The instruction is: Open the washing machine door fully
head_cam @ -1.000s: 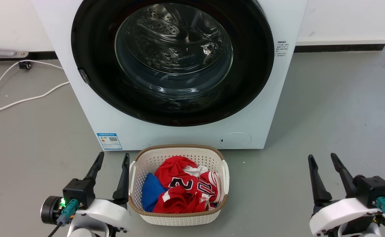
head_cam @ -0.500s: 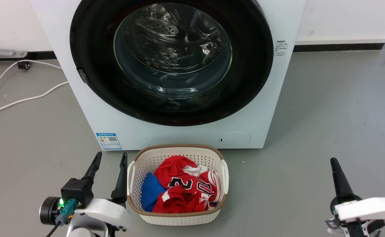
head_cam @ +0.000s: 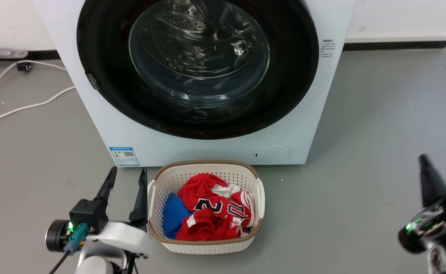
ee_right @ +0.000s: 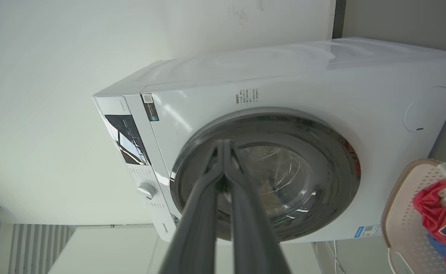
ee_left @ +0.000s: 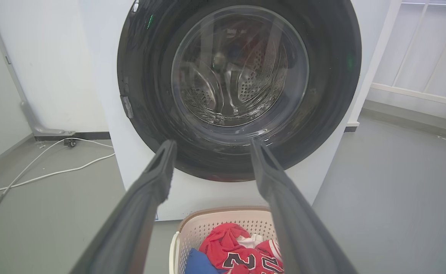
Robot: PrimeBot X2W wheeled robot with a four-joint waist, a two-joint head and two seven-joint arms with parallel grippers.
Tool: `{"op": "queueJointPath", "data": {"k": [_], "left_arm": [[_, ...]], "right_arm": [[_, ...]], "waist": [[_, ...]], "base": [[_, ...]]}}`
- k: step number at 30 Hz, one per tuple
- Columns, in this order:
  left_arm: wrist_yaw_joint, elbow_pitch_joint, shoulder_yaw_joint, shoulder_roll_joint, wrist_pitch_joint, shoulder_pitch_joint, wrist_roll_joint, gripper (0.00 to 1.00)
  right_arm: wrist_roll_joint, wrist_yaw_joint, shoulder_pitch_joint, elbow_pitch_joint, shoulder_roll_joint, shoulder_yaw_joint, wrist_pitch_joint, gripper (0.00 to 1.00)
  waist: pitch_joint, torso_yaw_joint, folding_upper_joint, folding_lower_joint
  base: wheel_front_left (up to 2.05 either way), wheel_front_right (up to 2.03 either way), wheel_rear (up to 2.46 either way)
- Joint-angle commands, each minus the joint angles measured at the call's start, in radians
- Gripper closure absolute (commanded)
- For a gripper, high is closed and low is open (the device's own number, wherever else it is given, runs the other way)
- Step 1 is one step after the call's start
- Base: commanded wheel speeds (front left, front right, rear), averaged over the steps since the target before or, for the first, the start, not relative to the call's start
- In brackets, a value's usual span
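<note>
Your right gripper (ee_right: 223,148) has turned, pressed together, likely to hook the shut door (head_cam: 295,76); left gripper (head_cam: 127,179) waits spread.

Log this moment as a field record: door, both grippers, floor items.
door: washing machine door shut, flush against the washing machine
left gripper: open, empty, low beside the basket
right gripper: shut, empty, apart from the door
basket: on the floor before the machine, holding a red jersey and blue cloth
cable: white, on the floor left of the machine
</note>
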Motion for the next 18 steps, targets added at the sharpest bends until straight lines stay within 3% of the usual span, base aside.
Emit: {"op": "queueJointPath", "data": {"k": [1,8,18], "left_arm": [[-0.001,-0.005,0.0,-0.005,-0.003,-0.018,0.005,0.0],[-0.006,-0.027,-0.002,-0.019,-0.003,-0.056,0.01,0.0],[-0.018,-0.071,-0.015,-0.03,-0.003,-0.13,0.038,0.0]], "right_arm": [[0.027,0.0,-0.04,0.024,-0.022,-0.008,0.013,1.0],[0.118,0.0,-0.258,0.2,-0.211,0.001,0.068,1.0],[0.113,0.0,-0.585,0.38,-0.468,0.203,0.222,1.0]], "waist": [[0.012,0.002,0.0,0.0],[0.077,0.011,0.0,0.0],[0.198,0.05,0.0,0.0]], "base": [[0.0,0.0,0.0],[0.0,0.0,0.0],[0.0,0.0,0.0]]}}
